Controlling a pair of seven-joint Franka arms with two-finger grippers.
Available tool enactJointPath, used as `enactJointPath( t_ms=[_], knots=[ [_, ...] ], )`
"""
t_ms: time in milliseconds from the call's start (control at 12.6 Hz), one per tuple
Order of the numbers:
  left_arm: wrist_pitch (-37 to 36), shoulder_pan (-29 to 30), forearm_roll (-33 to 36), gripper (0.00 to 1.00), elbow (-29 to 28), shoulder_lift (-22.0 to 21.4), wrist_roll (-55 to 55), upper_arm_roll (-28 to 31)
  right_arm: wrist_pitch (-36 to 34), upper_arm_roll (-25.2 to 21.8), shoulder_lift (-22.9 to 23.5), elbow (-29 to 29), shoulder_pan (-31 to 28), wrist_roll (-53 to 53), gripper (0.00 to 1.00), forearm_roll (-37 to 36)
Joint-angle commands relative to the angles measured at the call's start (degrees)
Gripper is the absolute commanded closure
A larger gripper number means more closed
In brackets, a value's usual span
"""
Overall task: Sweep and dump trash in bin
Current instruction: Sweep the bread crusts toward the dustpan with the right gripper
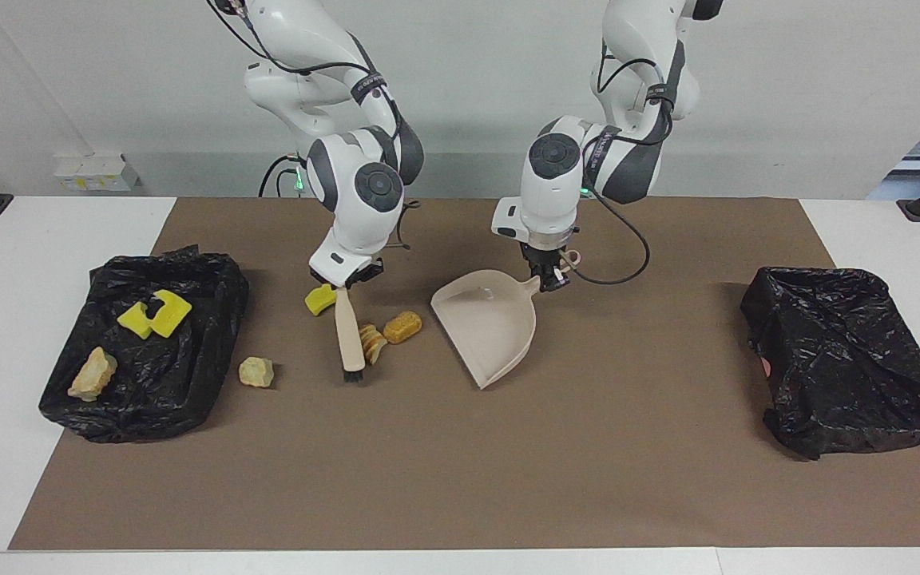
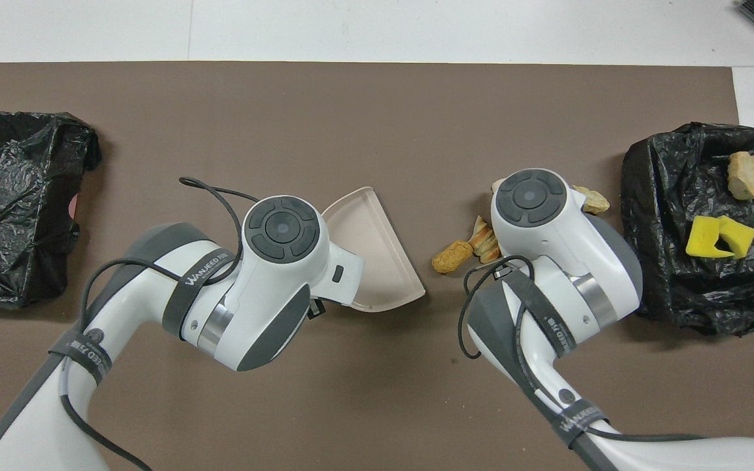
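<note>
Trash is scattered in 2 zones right now. On the brown mat [image 1: 460,463], the ridged pastry piece [image 1: 373,342] sits right against the brush [image 1: 346,335], touching the golden-brown roll [image 1: 402,326] beside it. A yellow sponge chunk [image 1: 319,299] lies just beside the brush handle, nearer the robots, and a pale bread scrap [image 1: 255,371] sits alone close to the bin at the right arm's end [image 1: 212,399]. That bin, lined in black plastic, holds another yellow sponge [image 1: 153,313] and a pale crust [image 1: 93,374].

Right gripper [image 1: 346,281] is clenched on the top of the brush handle, bristles down on the mat, placed so the 2 pastry pieces lie between brush and dustpan [image 1: 492,327]. Left gripper [image 1: 546,275] is clamped on the dustpan's handle, the pan's open mouth turned toward the brush, there to catch whatever gets pushed across.

My read: mid-sweep, with 4 scraps loose on the mat. The sponge chunk and the lone bread scrap sit outside the brush's line and would need a separate pass. A second black-lined bin [image 1: 851,359] waits at the left arm's end.
</note>
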Motion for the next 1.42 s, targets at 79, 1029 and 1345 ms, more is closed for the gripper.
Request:
enactJointPath(
  t_ms=[79, 1029, 1345],
  knots=[
    [3.32, -0.42, 1.08, 1.0, -4.25, -3.02, 2.5, 0.6, -0.82, -0.06, 0.7, 1.63, -6.15, -1.95, 1.0, -7.56],
    [5.01, -0.59, 1.78, 1.0, -5.83, -2.84, 6.29, 0.6, 6.48, 0.99, 2.29, -6.02, -9.79, -5.98, 1.0, -5.08],
    [4.12, -0.68, 1.78, 1.0, -6.0, -2.93, 6.28, 0.6, 8.59, 1.08, 2.2, -6.02, -5.31, -6.6, 1.0, 1.97]
  ],
)
